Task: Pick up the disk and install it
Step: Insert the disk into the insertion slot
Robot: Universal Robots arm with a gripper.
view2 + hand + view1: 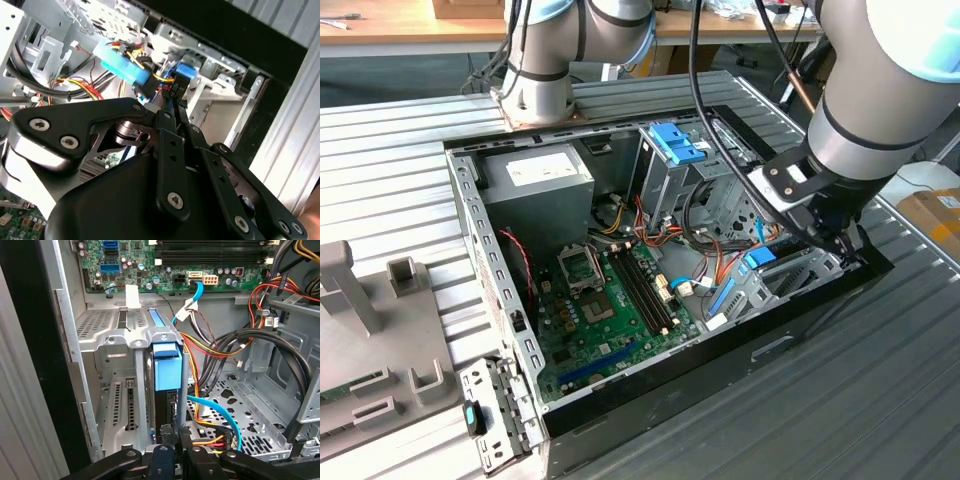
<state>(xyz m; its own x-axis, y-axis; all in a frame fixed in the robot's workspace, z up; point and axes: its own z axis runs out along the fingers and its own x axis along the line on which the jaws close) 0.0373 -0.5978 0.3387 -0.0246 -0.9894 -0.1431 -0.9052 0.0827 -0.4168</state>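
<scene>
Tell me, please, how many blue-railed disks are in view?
1: the disk stands on edge in the metal drive cage, close to the gripper. Others could be hidden.

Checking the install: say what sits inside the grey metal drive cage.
The dark disk with blue plastic rails stands on edge in the grey metal drive cage, the tool at its end. Cage walls hide its faces.

My black pincer [175, 436], bright blue rail on the dark disk [166, 367], green motherboard [590, 320], red, yellow and orange wires [210, 347], grey ribbed table [390, 160]
</scene>
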